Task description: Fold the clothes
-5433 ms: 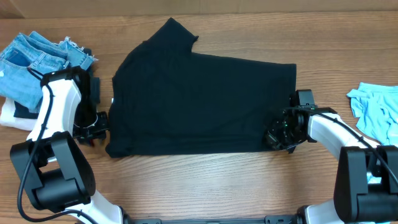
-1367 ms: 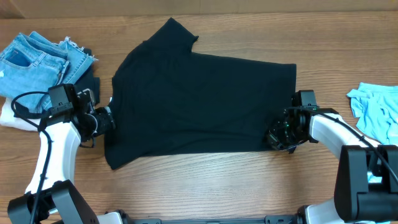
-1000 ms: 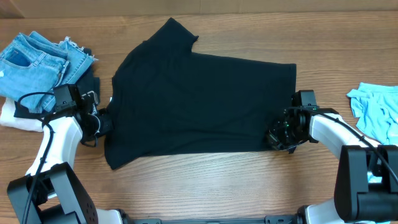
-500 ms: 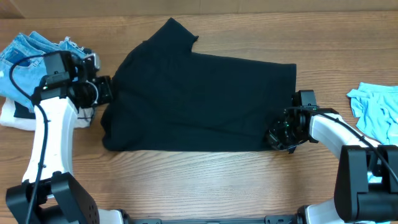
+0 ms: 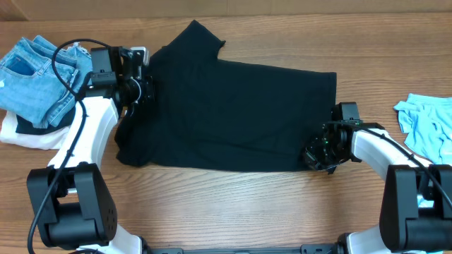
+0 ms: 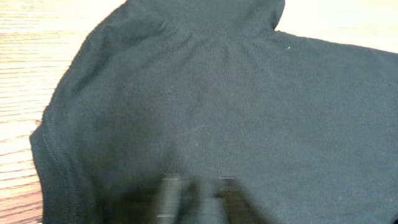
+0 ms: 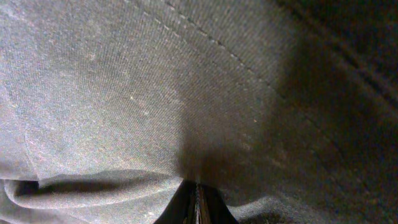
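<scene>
Shirt (image 5: 233, 113), black, lies spread across the middle of the wooden surface (image 5: 282, 204), its long side running left to right and a sleeve or collar part poking out toward the far edge at its upper left. Its right edge is straight; its left edge is rumpled and drawn inward, with the near-left corner rounded over.

Left tool (image 5: 145, 90) sits over the shirt's upper-left border, just beside the far-left sleeve area, the white arm reaching up to it from the near-left. From the left wrist camera the tool (image 6: 198, 193) shows only as a dark blur at the bottom edge against the black cloth, so I cannot tell whether it is spread or pinching; above it the shirt fills the frame, with a stitched hem curving down the left side and bare wood beyond it.

Right tool (image 5: 314, 154) is at the shirt's near-right corner, low against the surface. Its wrist camera shows the tips (image 7: 198, 198) pressed together on the fabric, which bunches into a fold to the left of them.

Jeans (image 5: 39, 67) lie piled at the far-left, resting on a white cloth (image 5: 28, 135). Well apart at the right edge lies a blue garment (image 5: 427, 123)
</scene>
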You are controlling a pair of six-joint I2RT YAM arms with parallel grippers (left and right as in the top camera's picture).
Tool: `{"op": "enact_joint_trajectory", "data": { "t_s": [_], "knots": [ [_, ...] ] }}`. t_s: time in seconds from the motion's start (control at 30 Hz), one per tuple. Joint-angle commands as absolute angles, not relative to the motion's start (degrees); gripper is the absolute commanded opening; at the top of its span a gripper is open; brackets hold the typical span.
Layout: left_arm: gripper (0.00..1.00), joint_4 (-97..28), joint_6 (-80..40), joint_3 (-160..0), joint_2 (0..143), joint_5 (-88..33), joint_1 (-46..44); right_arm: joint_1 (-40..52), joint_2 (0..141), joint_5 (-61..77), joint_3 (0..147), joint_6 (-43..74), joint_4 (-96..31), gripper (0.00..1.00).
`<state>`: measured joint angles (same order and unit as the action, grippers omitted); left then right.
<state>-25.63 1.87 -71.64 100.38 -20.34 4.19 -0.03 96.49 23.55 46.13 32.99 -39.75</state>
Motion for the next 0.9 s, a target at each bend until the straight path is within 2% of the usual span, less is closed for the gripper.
{"op": "enact_joint_trajectory", "data": {
  "t_s": [0.0, 0.03, 0.07, 0.1, 0.2, 0.3, 0.4, 0.5, 0.63, 0.67, 0.7, 0.73, 0.77, 0.83, 0.87],
  "knots": [
    [0.68, -26.0, 2.3, -72.6, 100.7, -17.7, 4.7, -0.4, 99.9, 14.7, 44.1, 32.8, -39.2, 0.04],
    [0.74, -27.8, 2.3, -73.0, 100.7, -17.0, 5.7, -0.4, 99.9, 14.7, 44.1, 32.8, -39.2, 0.04],
    [0.84, -29.7, 2.3, -73.2, 100.7, -17.0, 6.7, -0.4, 99.9, 14.7, 44.1, 32.8, -39.3, 0.04],
    [1.0, -32.4, 2.3, -73.5, 100.7, -17.0, 8.1, -0.4, 99.9, 14.7, 44.1, 32.8, -39.3, 0.04],
    [1.0, -44.9, 2.1, -73.5, 100.7, -17.6, 14.2, -0.4, 99.9, 14.7, 44.1, 32.8, -39.3, 0.04],
    [0.97, -57.3, 2.4, -72.3, 100.7, -24.4, 21.8, -0.4, 99.9, 14.6, 44.1, 32.8, -39.1, 0.05],
    [0.89, -54.1, 8.7, -66.3, 100.7, -30.4, 22.5, -0.4, 99.9, 14.7, 44.1, 32.8, -38.4, 0.05],
    [0.89, -47.7, 11.9, -60.1, 100.7, -30.2, 20.3, -0.4, 99.9, 14.7, 44.1, 32.8, -38.4, 0.05],
    [0.76, -46.0, 21.9, -58.9, 100.7, -35.6, 18.5, -0.4, 99.9, 14.7, 44.1, 32.8, -38.5, 0.05],
    [0.67, -47.0, 23.3, -58.8, 100.7, -35.2, 18.0, -0.4, 99.9, 14.7, 44.1, 32.8, -38.5, 0.05],
    [0.46, -47.6, 23.0, -58.7, 100.7, -32.2, 18.0, -0.4, 99.9, 14.7, 44.1, 32.8, -38.4, 0.05],
    [0.2, -47.5, 19.5, -58.7, 100.7, -27.2, 18.1, -0.4, 99.9, 14.7, 44.1, 32.8, -38.4, 0.05],
    [0.04, -46.2, 11.7, -58.7, 100.7, -19.2, 18.5, -0.4, 99.9, 14.7, 44.1, 32.8, -38.4, 0.05],
    [0.04, -44.3, 4.4, -58.7, 100.7, -11.9, 20.1, -0.4, 99.9, 14.7, 44.1, 32.8, -38.5, 0.05],
    [0.04, -43.6, 4.3, -58.7, 100.7, -12.1, 20.9, -0.4, 99.9, 14.7, 44.1, 32.8, -38.4, 0.05]
  ]
}}
